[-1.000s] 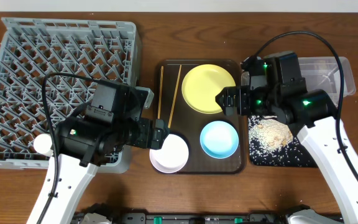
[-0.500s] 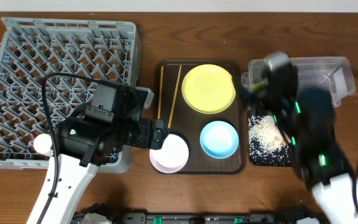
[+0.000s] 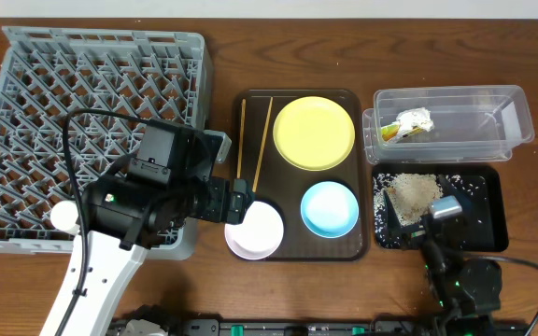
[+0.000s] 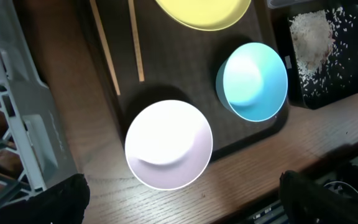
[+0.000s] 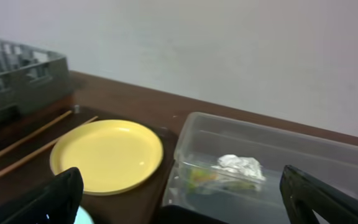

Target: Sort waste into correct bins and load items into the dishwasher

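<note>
A brown tray (image 3: 288, 201) holds a yellow plate (image 3: 314, 133), a blue bowl (image 3: 330, 208), a white bowl (image 3: 255, 230) and two chopsticks (image 3: 242, 140). My left gripper (image 3: 236, 207) hovers open and empty at the white bowl's left edge. In the left wrist view its fingers (image 4: 182, 199) spread wide below the white bowl (image 4: 168, 144), with the blue bowl (image 4: 253, 81) to the right. My right gripper (image 3: 437, 217) hovers over the black rice bin, open and empty (image 5: 179, 199). A crumpled wrapper (image 3: 409, 124) lies in the clear bin (image 3: 507, 126).
A grey dish rack (image 3: 101, 84) fills the left side, partly under my left arm. A black bin (image 3: 479, 201) with spilled rice (image 3: 414, 191) lies in front of the clear bin. The right wrist view shows the yellow plate (image 5: 107, 155) and the wrapper (image 5: 238, 167).
My right arm has pulled back from over the tray and clear bin to over the black bin, uncovering the wrapper in the clear bin. The left arm has not moved.
</note>
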{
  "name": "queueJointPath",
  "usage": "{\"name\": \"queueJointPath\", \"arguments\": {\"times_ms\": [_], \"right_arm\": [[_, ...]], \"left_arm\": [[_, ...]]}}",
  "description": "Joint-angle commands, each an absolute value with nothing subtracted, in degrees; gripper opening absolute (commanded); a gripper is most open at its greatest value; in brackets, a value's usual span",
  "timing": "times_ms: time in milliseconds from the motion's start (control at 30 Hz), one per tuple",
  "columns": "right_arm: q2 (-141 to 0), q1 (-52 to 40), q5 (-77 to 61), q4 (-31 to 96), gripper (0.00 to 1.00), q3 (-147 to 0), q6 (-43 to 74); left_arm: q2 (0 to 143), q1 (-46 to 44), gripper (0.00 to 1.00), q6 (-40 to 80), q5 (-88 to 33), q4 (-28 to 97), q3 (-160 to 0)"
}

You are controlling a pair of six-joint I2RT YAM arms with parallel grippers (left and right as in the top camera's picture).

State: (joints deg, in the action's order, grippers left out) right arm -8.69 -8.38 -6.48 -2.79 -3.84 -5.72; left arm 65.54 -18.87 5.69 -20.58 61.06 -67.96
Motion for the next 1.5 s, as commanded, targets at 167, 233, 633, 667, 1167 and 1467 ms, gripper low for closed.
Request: {"name": "queueJointPath", "arguments": {"times_ms": [167, 233, 633, 667, 1167, 1467], "right_arm": [[-0.2, -4.5, -6.0, -0.2, 0.99, -0.3, -5.3], [-0.3, -4.4, -6.0, 0.3, 0.99, -0.3, -5.4], [-0.4, -4.4, -6.0, 3.7, 0.99, -0.3, -5.4], [-0.4, -4.4, -6.0, 3.7, 0.99, -0.3, -5.4], [-0.4, -4.4, -6.0, 3.7, 0.99, -0.3, -5.4], [-0.4, -4.4, -6.0, 3.7, 0.99, -0.3, -5.4]], "left_arm": [[65.6, -19.0, 0.97, 5.0, -20.0, 61.0, -68.6], [65.6, -19.0, 0.98, 5.0, -20.0, 61.0, -68.6], [65.6, -19.0, 0.98, 5.0, -20.0, 61.0, -68.6], [65.6, -19.0, 0.98, 5.0, -20.0, 61.0, -68.6], [65.6, -19.1, 0.98, 5.0, -20.3, 60.8, -68.6], [68.9, -20.2, 0.98, 5.5, -21.2, 45.2, -68.0]]}}
